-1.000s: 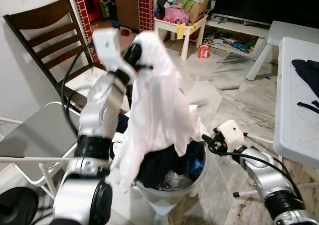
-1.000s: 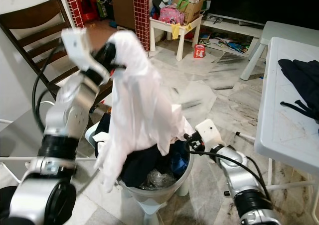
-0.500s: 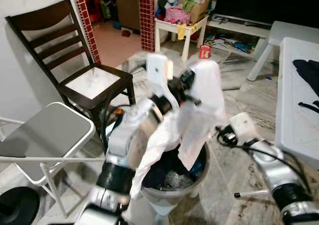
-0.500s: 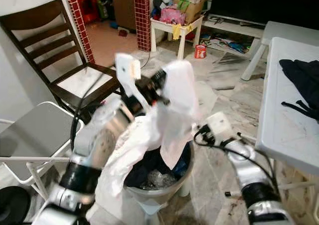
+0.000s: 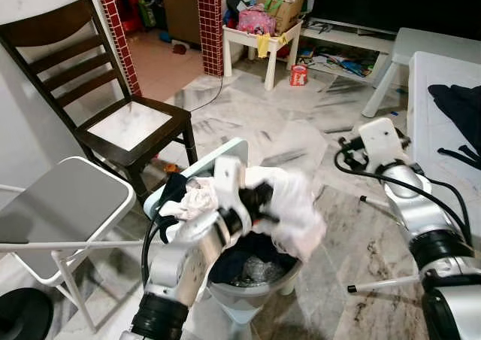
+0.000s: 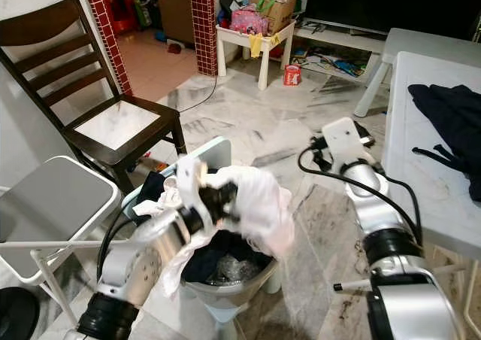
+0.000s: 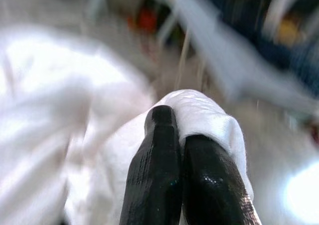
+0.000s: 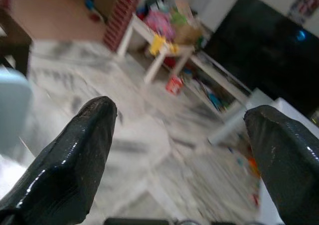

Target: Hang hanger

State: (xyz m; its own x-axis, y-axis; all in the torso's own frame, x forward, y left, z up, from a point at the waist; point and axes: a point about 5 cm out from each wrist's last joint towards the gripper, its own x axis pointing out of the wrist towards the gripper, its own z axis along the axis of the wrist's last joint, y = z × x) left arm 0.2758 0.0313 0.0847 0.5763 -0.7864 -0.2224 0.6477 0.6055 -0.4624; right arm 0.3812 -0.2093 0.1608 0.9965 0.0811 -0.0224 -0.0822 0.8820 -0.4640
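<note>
My left gripper (image 7: 179, 130) is shut on a white garment (image 5: 297, 212), with a fold of the cloth pinched between its two black fingers. It holds the bunched garment low over the rim of a grey laundry basket (image 5: 252, 293) full of dark clothes. Another white cloth (image 5: 197, 201) lies on the basket's left edge. My right arm (image 5: 409, 204) is raised to the right of the basket, beside the white table. The right gripper (image 8: 179, 150) is open, with nothing between its fingers. A dark garment (image 5: 458, 103) lies on that table.
A dark wooden chair (image 5: 113, 122) and a grey folding chair (image 5: 68, 204) stand to the left. The white table (image 5: 436, 152) lines the right edge. A thin foot of that table rests on the marble floor. A cluttered small white table (image 5: 259, 35) stands behind.
The left arm swung the white garment down from head height to the basket rim, where it now bunches. The right arm lifted up and away from the basket toward the table.
</note>
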